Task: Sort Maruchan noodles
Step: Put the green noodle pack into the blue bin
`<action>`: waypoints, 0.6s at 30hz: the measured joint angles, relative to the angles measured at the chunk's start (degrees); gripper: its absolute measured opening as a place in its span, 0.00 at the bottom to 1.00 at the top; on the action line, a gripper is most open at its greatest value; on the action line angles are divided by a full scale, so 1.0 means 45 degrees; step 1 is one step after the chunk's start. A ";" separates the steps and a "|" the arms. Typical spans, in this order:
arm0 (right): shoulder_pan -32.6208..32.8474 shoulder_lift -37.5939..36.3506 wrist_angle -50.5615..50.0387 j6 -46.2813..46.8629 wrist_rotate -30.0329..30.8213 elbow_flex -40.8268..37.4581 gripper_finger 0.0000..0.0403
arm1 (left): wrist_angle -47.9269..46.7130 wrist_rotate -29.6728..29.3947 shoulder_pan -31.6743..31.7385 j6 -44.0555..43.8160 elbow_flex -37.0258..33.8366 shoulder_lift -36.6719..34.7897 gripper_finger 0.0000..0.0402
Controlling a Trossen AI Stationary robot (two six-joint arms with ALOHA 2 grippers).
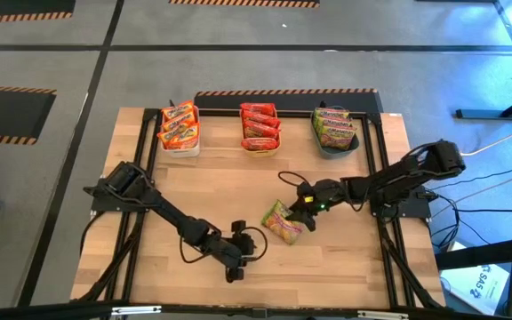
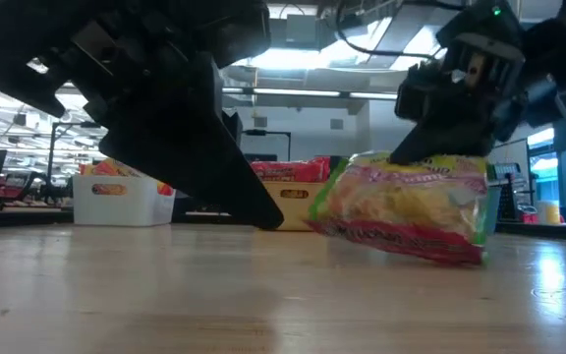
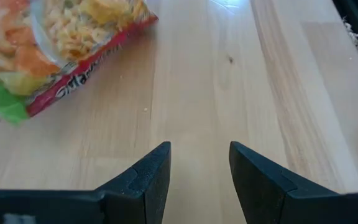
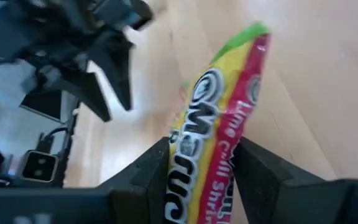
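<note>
Green-yellow noodle packet (image 1: 284,222) mid-table, tilted, one edge raised; remaining packets (image 1: 260,127) stacked by colour in three bins.

The bench (image 3: 241,74) is showing pale, smooth wood with fine grain and a soft sheen. At the upper left of the left wrist frame, the noodle packet (image 3: 55,43) is gleaming as glossy, crinkled plastic. The right gripper (image 4: 205,180) fingers (image 4: 263,177) are looking like matt black plastic.

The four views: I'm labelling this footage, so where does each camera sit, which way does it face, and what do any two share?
High: overhead, straight down on the table; both arms show.
Low: table height, level toward the bins; both pincers hang in.
Left wrist: on the left arm, down at the wood; left pincer open, empty.
Right wrist: on the right arm; right pincer shut on the green packet.
Shared: all four see that packet.
</note>
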 joint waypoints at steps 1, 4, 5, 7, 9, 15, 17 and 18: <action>-0.0078 -0.0296 -0.0240 -0.0204 -0.0027 0.0001 0.36 | -0.0020 0.0096 0.0017 -0.0002 0.0000 0.0000 0.39; -0.0384 -0.1513 -0.1534 -0.0741 0.0019 0.0005 0.36 | -0.0013 0.0146 0.0021 0.0000 0.0000 -0.0001 0.39; -0.0500 -0.1999 -0.2101 -0.0954 0.0031 0.0010 0.36 | -0.0019 0.0151 0.0017 0.0000 0.0000 -0.0004 0.39; -0.0784 -0.2916 -0.3071 -0.1473 0.0031 0.0015 0.35 | -0.0022 0.0151 0.0017 0.0000 0.0000 -0.0005 0.39; -0.1062 -0.3717 -0.4167 -0.1839 -0.0031 0.0024 0.31 | -0.0013 0.0151 0.0012 0.0000 0.0000 -0.0005 0.39; -0.1245 -0.4227 -0.6489 -0.1736 0.0660 0.0019 0.30 | 0.0574 0.0107 0.0109 0.0005 -0.0007 -0.0005 0.39; -0.1243 -0.3976 -0.6667 -0.1265 0.0709 0.0019 0.36 | 0.2070 0.0112 0.0276 0.0005 -0.0015 0.0000 0.39; -0.1264 -0.3851 -0.6704 -0.1009 0.0665 0.0019 0.40 | 0.3014 0.0107 0.0413 0.0014 -0.0015 0.0000 0.39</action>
